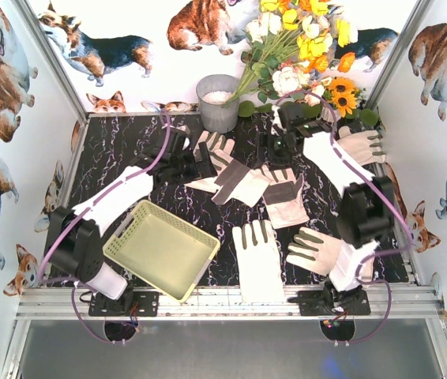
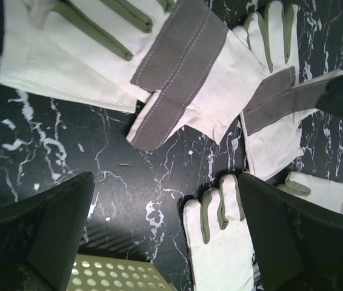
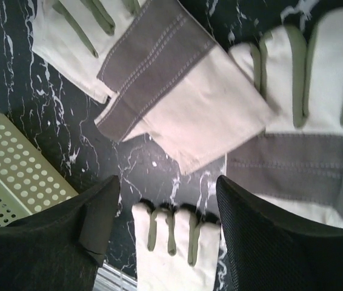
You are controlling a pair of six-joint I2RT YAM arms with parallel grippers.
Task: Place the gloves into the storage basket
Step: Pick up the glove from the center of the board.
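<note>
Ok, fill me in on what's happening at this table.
Two robot arms are clearing work gloves into the yellow-green storage basket. None is in yet: the basket is empty and the gloves lie on the marbled table. The left arm and right arm hover over the rear pile, jaws open and empty.

The gloves (image 1: 257, 260) are seen in white to cream, several banded with grey patches and edged with olive-green strips along the fingers. The basket (image 1: 160, 251) is coloured pale yellow-green, its sides dotted with holes. The bench (image 1: 121, 158) is patterned as black marble with white veins. The bucket (image 1: 218, 106) is grey. The walls (image 1: 18, 158) are printed with brown-and-white corgis.
</note>
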